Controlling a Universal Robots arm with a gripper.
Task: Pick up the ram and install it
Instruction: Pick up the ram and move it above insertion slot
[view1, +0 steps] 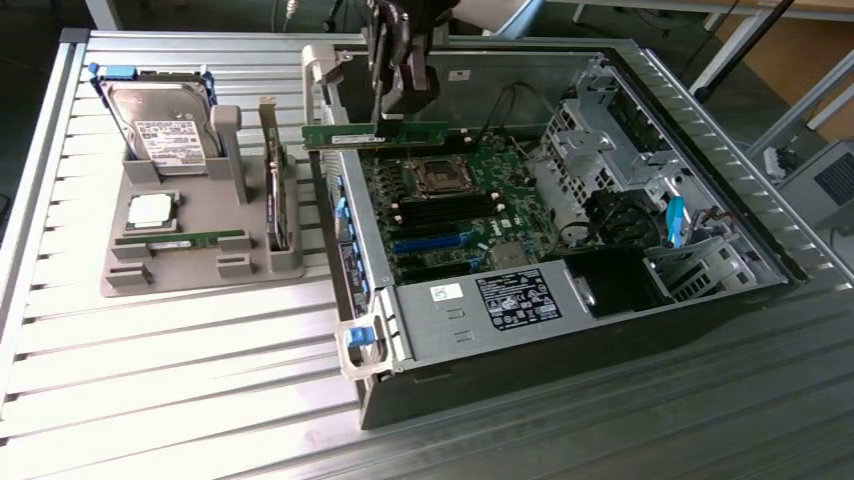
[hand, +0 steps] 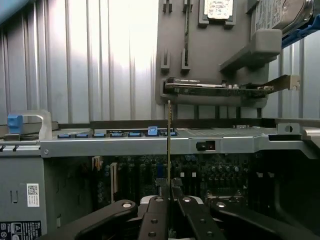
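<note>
My fingers (view1: 398, 118) are clamped on the memory stick (view1: 340, 137), gripping it near the middle of its upper edge so that both ends stick out free on either side. In the wrist view the stick (hand: 169, 150) shows edge-on as a thin line rising straight out from between the fingers (hand: 169, 192), so I judge it square in the grip, not twisted.

The stick hangs in the air, above the open computer case (view1: 561, 370), over the far side of the motherboard (view1: 487, 235). Its long axis runs across the exterior view from left to right, with the contact edge pointing down.

Below it sits the processor socket (view1: 434, 178), and beyond that, nearer the exterior camera, the row of black memory slots (view1: 434, 212). As far as I can tell those slots run about the same way as the stick, so the two look roughly parallel, but the stick is not over them: the socket lies between.

Out on the table (view1: 160, 380), the grey holder (view1: 174, 270) carries a second, matching stick (view1: 180, 240), lying untouched and well apart from my fingers.
</note>
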